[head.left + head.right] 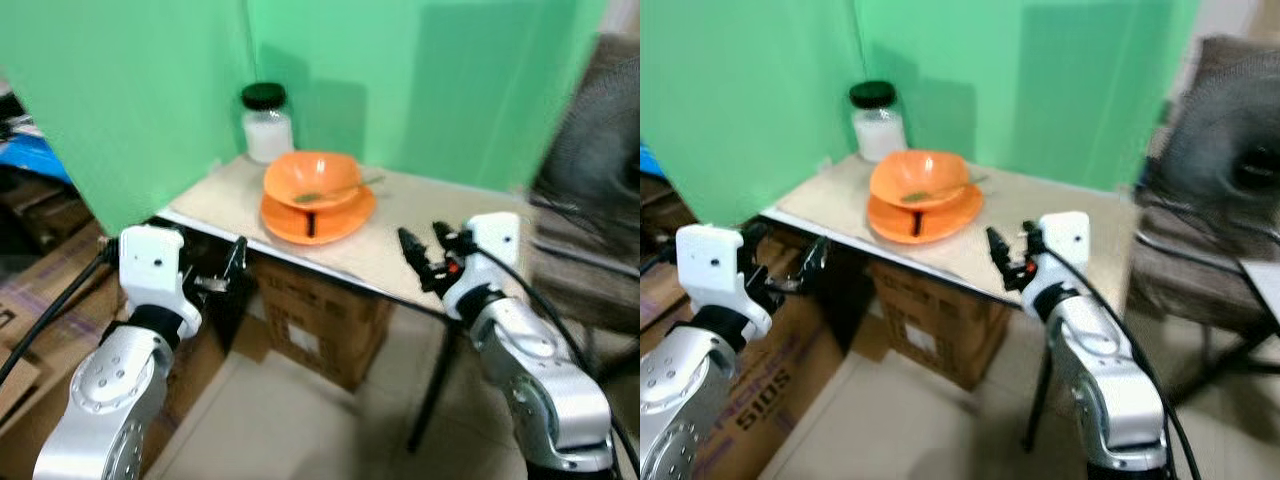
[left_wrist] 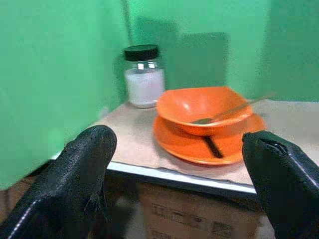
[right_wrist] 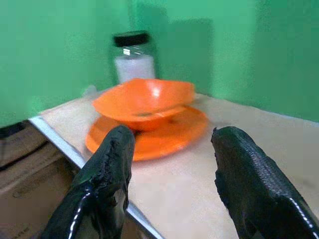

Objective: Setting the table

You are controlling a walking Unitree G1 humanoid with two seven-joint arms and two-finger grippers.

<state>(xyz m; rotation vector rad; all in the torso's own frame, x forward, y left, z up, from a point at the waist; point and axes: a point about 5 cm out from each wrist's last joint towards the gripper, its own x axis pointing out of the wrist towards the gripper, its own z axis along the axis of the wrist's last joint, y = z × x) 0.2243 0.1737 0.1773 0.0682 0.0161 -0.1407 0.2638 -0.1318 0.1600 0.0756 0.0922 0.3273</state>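
An orange bowl (image 1: pixel 311 179) sits on an orange plate (image 1: pixel 318 216) on the small beige table (image 1: pixel 410 235). A metal spoon (image 1: pixel 340 190) lies in the bowl, and a dark utensil (image 1: pixel 311 223) lies on the plate under the bowl's rim. Behind them stands a glass jar (image 1: pixel 267 124) with a black lid and white contents. My left gripper (image 1: pixel 236 262) is open, held higher than the table top, in front of the table's front left edge. My right gripper (image 1: pixel 426 250) is open at the table's front edge, right of the plate, with nothing between its fingers.
Green screens (image 1: pixel 150 90) wall the table at the back and left. A cardboard box (image 1: pixel 318 320) stands under the table, with more boxes (image 1: pixel 40 290) on the left. A dark chair (image 1: pixel 1210 200) stands on the right. Tiled floor (image 1: pixel 300 430) lies in front.
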